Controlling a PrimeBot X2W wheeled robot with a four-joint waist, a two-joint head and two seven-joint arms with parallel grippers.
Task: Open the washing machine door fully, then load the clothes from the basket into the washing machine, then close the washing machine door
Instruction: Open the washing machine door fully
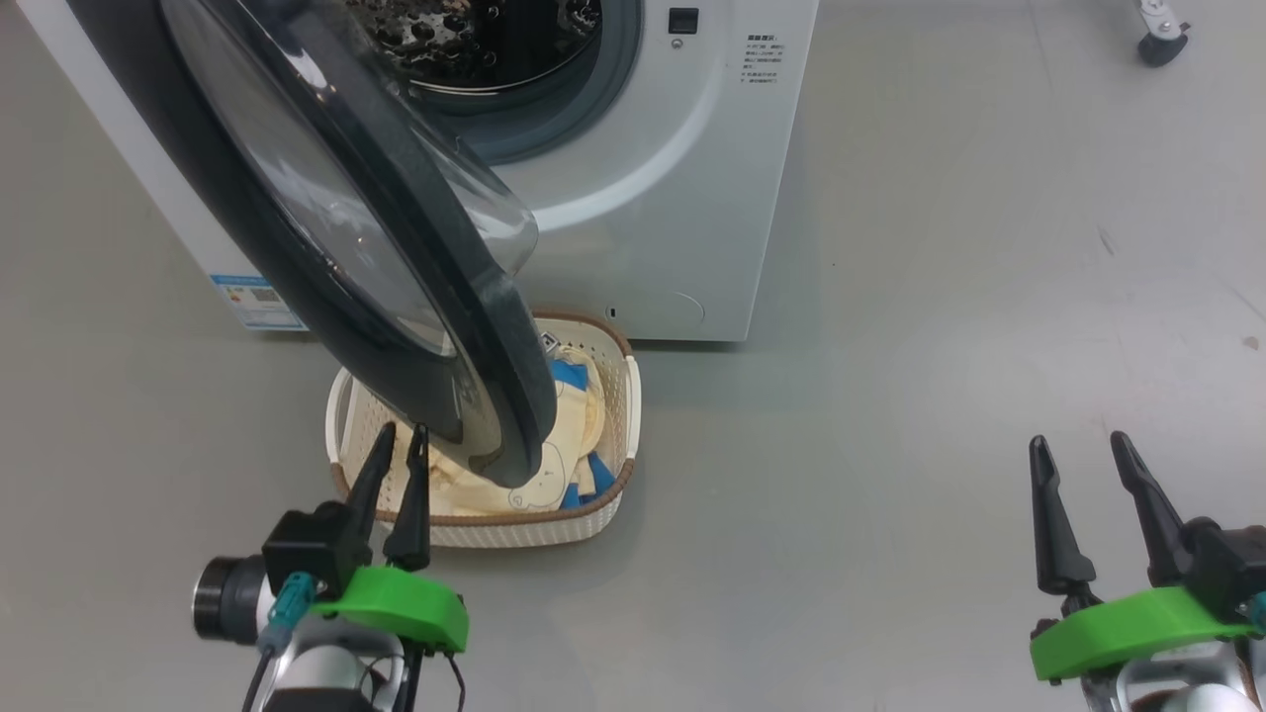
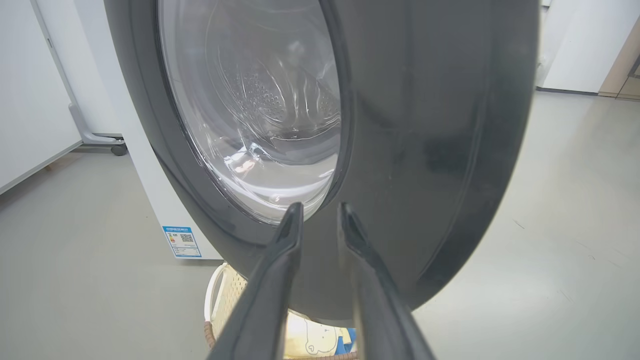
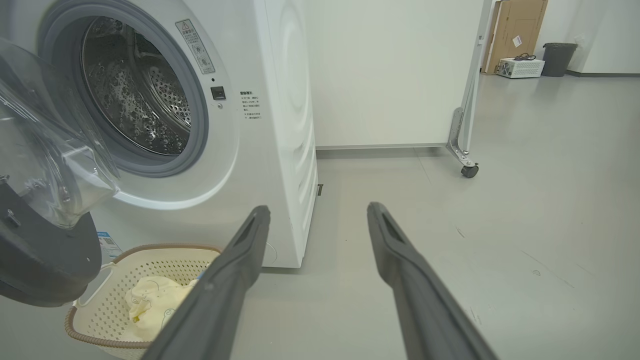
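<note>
Beside the basket [image 1: 514, 534], left hand [image 1: 400, 443] narrowly parted, grasping nothing, near the lower edge of the washing machine door [image 1: 495, 376], right hand [image 1: 1078, 443] spread wide, empty

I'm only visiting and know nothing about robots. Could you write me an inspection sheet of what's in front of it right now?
Surface: grey floor, a few small marks.
Job's things: white washing machine; its door is partly open and hangs over the basket; the clothes lie in the basket; nothing seen in the drum.
Clutter: nothing seen.
Grippers: left gripper has its jaws narrowly parted and empty, tips by the door's lower edge; right gripper has its jaws wide open and empty, over bare floor.
Cables: thin dark cable at the left wrist.
Surroundings: wheeled white partition, cardboard box, dark bin.
</note>
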